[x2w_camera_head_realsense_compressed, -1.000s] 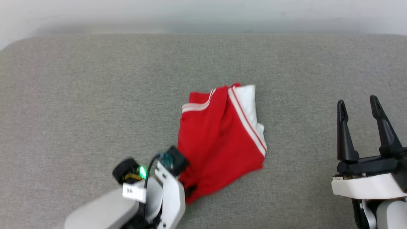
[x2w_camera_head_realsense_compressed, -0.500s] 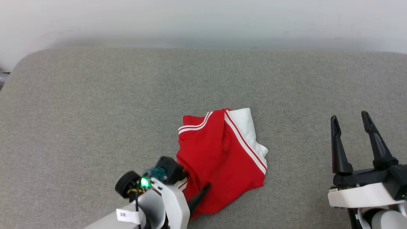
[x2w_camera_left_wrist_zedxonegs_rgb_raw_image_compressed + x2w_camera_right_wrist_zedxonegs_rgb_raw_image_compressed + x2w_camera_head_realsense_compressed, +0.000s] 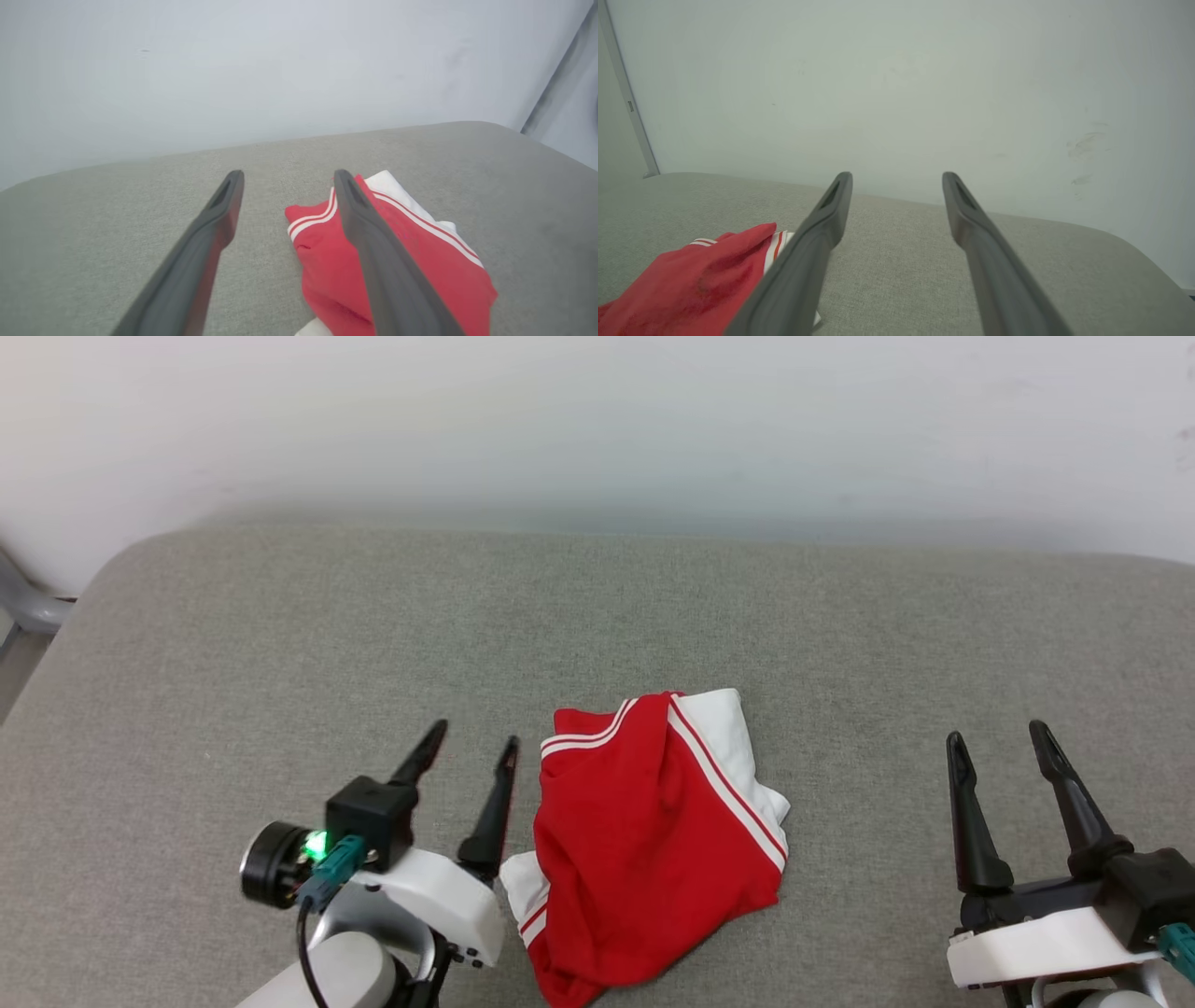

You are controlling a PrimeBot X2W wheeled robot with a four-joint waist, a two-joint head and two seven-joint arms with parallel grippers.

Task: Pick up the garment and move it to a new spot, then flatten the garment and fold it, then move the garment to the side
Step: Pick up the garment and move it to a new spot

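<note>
Quick read on where you were with this one. The garment (image 3: 653, 840) lay bunched in a compact, roughly folded bundle on the grey fabric-covered bench (image 3: 280, 644), about the middle and toward the near edge. It wasn't spread flat. Your left claw (image 3: 474, 735) sat just beside its left edge with fingers apart and nothing between them. Your right claw (image 3: 996, 734) was well off to the right, also spread and empty.

My guess is the fold was more or less done, sloppy as it looked, and the move to the side was what you had left. I couldn't rule out that it needed another flatten first.

The bundle's long axis ran near to far, leaning a bit right at the far end. The striped trim cut diagonally across the top, with a white sleeve poking out far-right and another bit of white at the near-left. No print was showing.
</note>
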